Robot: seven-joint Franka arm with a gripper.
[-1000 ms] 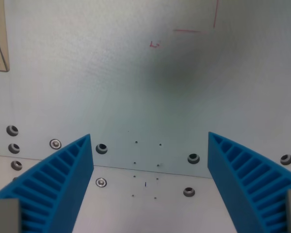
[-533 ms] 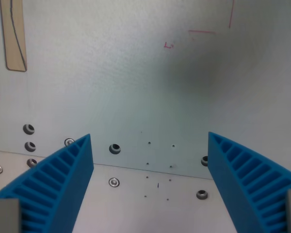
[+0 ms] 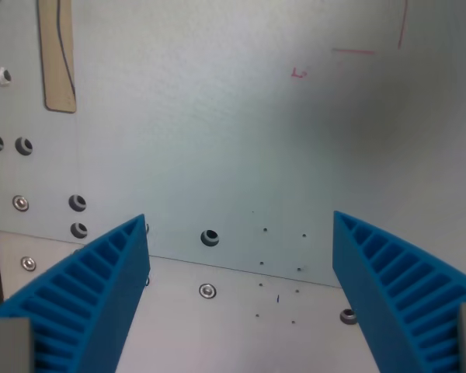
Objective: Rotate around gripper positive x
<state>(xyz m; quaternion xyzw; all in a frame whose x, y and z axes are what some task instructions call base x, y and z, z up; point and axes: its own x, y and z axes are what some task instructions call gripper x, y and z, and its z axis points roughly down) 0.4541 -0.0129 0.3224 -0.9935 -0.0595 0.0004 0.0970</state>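
Observation:
My gripper is open and empty. Its two blue ribbed fingers rise from the bottom corners of the wrist view, far apart. Between and beyond them lies a pale metal table plate with screws and holes. No object sits between the fingers.
A seam crosses the plate low in the view, with a hole above it and a screw below. A tan tape strip sits at the upper left. Red pen marks are at the upper right. More screw holes line the left side.
The whole scene has shifted toward the wrist view's right, so the camera has moved. The tan strip and more left-side holes have come into view. The fingers stay equally open.

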